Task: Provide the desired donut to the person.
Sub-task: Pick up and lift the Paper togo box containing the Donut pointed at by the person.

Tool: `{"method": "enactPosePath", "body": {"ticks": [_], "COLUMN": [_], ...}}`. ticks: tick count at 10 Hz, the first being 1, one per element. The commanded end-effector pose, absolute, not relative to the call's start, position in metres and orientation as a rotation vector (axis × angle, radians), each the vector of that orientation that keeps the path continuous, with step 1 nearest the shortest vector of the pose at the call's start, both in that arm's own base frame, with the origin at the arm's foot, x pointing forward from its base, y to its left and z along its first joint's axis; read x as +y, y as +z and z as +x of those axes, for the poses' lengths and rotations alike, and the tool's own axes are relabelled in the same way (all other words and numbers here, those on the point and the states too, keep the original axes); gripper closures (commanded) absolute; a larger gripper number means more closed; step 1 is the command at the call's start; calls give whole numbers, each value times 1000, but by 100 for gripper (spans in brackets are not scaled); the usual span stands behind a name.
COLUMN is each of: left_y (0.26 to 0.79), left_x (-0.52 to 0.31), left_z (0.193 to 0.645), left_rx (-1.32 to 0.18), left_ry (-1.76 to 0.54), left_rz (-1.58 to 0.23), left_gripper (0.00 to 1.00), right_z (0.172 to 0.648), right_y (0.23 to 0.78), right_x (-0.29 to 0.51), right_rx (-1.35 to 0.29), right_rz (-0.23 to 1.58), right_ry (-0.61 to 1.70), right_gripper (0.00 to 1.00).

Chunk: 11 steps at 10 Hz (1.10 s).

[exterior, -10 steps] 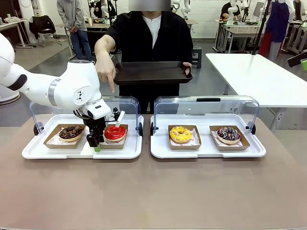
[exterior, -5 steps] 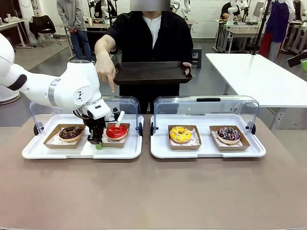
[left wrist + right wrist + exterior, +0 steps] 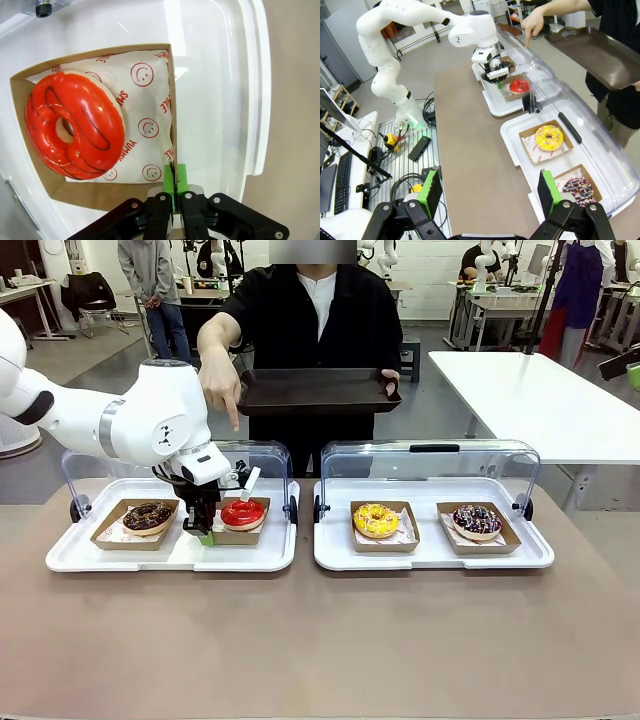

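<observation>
Pinching item: my left gripper point(image 3: 205, 530), pads clamped together on the side wall of a cardboard box point(image 3: 170, 95).

- Chocolate donut point(image 3: 148, 515): left of my gripper, in its own box, same white tray point(image 3: 120, 558).
- Red donut point(image 3: 242, 512): in the gripped box, just right of my fingers, on printed paper.
- Clear lid point(image 3: 255, 455): open, standing behind.
- Person point(image 3: 320, 315): hand point(image 3: 220, 390) pointing down above the red donut, dark tray point(image 3: 315, 390) held.
- Yellow donut point(image 3: 376, 520), sprinkled donut point(image 3: 477, 520): right-hand tray.
- My right gripper point(image 3: 488, 192): fingers wide apart, well away, holding nothing.
</observation>
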<state>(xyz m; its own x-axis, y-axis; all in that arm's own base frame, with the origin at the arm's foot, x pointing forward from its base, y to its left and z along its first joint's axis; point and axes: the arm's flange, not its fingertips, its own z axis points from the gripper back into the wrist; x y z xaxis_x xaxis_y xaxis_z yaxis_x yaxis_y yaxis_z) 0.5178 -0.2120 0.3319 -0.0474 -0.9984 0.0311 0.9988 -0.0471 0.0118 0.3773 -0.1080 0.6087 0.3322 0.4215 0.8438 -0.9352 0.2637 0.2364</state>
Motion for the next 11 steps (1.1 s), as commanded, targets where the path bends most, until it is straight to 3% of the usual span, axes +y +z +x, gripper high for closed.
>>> {"method": "enactPosePath", "body": {"ticks": [1, 6, 8, 11], "left_y": [359, 452, 497, 571], "left_x": [-208, -192, -189, -193], "left_z": [493, 419, 385, 370], "left_rx": [30, 63, 0, -119], "left_ry": [-1688, -1723, -1731, -1670], "left_rz": [20, -7, 23, 87], "left_gripper": [100, 100, 100, 100], "right_z": [377, 377, 377, 377], "right_y": [609, 609, 609, 609], "right_x": [-108, -108, -108, -108], "right_rx": [-750, -750, -750, -750], "right_rz": [857, 857, 857, 857], "right_ry": [1047, 1047, 1047, 1047], "right_gripper": [0, 0, 0, 0]}}
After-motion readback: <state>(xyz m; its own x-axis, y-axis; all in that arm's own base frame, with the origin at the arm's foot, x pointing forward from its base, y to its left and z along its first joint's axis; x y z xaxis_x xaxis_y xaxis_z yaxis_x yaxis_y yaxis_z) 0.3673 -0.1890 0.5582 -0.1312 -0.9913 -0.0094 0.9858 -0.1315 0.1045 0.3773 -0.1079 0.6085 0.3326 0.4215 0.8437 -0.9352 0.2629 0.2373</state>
